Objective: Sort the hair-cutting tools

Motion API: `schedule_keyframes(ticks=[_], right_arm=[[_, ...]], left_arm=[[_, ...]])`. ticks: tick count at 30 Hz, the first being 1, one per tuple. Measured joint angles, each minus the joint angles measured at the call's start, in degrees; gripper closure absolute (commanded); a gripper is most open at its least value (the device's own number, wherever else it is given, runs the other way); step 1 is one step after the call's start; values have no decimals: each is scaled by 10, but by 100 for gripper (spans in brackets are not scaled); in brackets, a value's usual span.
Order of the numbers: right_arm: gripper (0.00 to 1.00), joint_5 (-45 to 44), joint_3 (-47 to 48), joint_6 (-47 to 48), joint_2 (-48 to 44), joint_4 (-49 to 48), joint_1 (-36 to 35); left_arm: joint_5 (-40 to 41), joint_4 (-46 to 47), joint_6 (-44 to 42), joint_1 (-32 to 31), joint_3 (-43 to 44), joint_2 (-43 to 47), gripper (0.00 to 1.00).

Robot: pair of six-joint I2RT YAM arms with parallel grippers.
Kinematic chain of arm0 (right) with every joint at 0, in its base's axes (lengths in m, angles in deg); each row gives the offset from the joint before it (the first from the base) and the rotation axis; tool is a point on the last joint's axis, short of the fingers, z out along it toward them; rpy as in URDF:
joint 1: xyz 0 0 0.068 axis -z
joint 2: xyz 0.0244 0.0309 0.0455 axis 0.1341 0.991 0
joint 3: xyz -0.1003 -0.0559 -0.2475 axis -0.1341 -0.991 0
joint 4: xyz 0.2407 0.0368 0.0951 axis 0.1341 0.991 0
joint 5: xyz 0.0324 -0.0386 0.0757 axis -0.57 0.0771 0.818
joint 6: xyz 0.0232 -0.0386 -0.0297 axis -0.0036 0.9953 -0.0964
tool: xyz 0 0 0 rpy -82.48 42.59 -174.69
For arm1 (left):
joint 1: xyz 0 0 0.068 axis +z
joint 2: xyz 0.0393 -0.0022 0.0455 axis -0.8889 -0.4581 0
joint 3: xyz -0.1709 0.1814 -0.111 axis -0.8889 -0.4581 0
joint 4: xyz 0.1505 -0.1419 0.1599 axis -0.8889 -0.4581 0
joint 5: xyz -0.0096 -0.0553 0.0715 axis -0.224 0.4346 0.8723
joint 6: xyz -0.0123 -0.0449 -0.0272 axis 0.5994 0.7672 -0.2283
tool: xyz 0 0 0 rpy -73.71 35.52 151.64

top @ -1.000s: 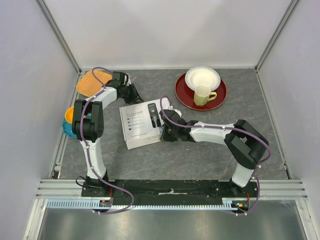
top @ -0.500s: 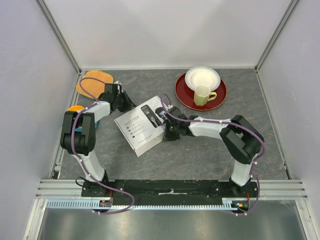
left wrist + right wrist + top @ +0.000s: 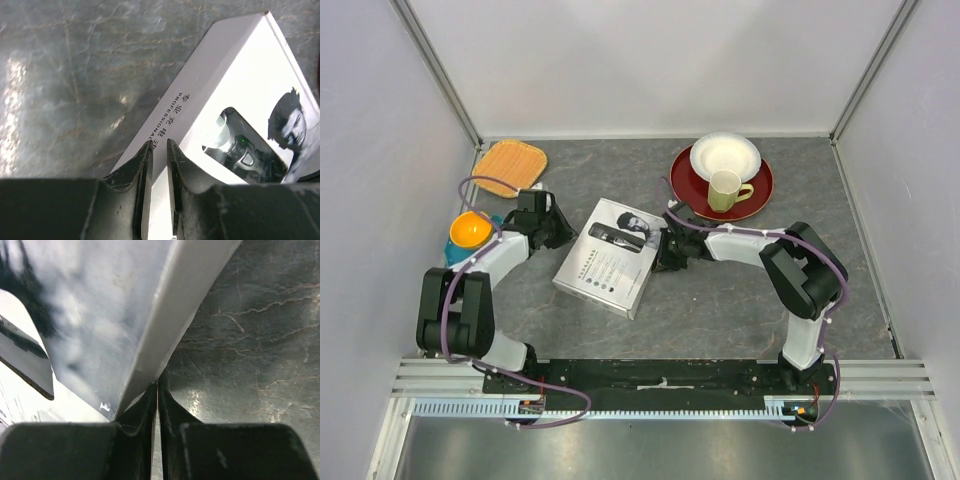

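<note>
A white cardboard box point(image 3: 610, 262) lies askew on the table, mid-left. The black and silver hair clipper point(image 3: 617, 237) shows through the box's window, also in the left wrist view point(image 3: 239, 151). The comb attachments and the cleaning brush are out of view. My left gripper point(image 3: 556, 228) is at about the middle of the box's left side, its jaws nearly together with a thin gap and nothing between them point(image 3: 157, 145). My right gripper point(image 3: 665, 251) is shut and empty, its tips against the box's right side wall point(image 3: 165, 340).
A red plate point(image 3: 755, 195) with a white bowl point(image 3: 725, 155) and a green mug point(image 3: 726, 189) stands at the back right. An orange woven tray point(image 3: 509, 166) lies back left. An orange bowl point(image 3: 470, 230) on a teal one sits by the left wall.
The box has turned counterclockwise on the table. My left gripper has moved nearer and leftward along it. My right gripper has moved a little farther back along the box's right side.
</note>
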Motion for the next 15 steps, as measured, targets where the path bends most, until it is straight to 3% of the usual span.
schedule_keyframes(ticks=[9,15], right_arm=[[78,-9,3,0,0,-5,28],[76,-49,-1,0,-25,-34,81]], left_arm=[[33,-75,-6,-18,-68,109,72],[-7,-174,-2,-70,-80,141,68]])
